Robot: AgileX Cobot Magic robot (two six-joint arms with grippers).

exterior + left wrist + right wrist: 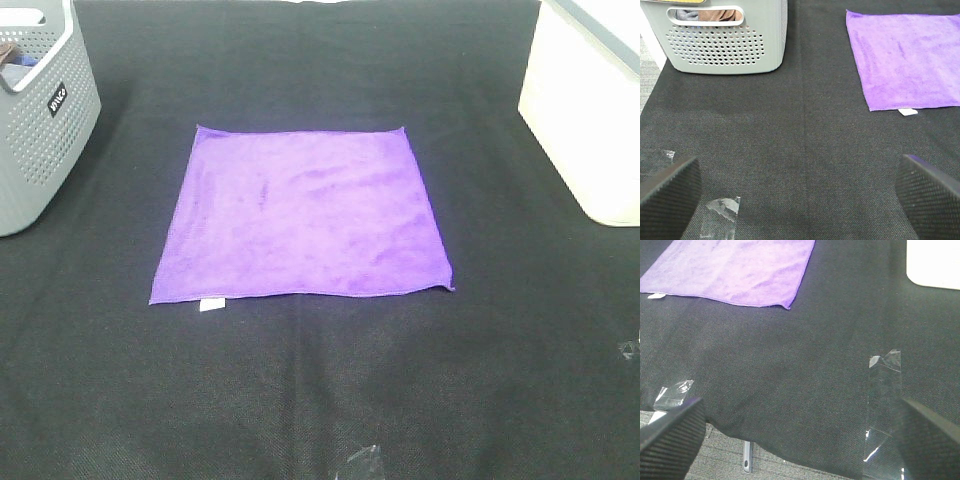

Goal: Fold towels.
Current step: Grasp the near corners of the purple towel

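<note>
One purple towel (300, 215) lies spread flat at the centre of the frame on the black surface (320, 400), with a grey basket (40, 110) upper left and a white bin (590, 100) upper right. The left tool (800, 192) and right tool (800, 435) hover with jaws wide apart, both clear of the towel.

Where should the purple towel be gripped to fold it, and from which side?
Best pinch the purple towel at its near left corner with the left gripper and near right corner with the right gripper, coming from the near edge: it lies flat, fully spread.
</note>
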